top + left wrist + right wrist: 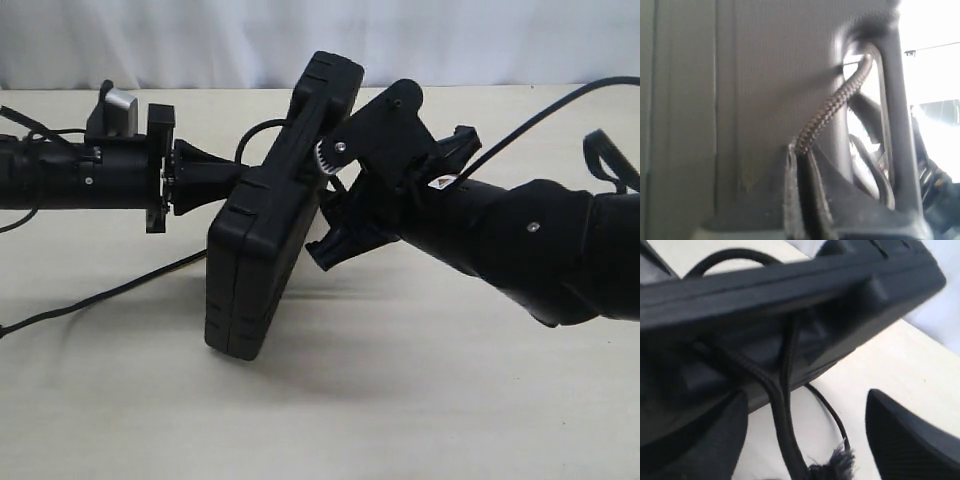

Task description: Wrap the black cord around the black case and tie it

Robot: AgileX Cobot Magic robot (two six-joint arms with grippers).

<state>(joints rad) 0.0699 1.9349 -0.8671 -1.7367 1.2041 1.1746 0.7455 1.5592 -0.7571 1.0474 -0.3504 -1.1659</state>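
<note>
Case (270, 230) tilts upright over the middle of the bench (420, 400); left gripper (800, 150) pinches the cord (832, 102) threaded through its handle slot (875, 90); right gripper (807, 395) spread wide.

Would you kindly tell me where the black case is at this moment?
In the exterior view, the black case is up on edge, tilted, at the centre, between the left pincer and the right pincer.

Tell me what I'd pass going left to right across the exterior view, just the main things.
left arm → black case → right arm
</note>
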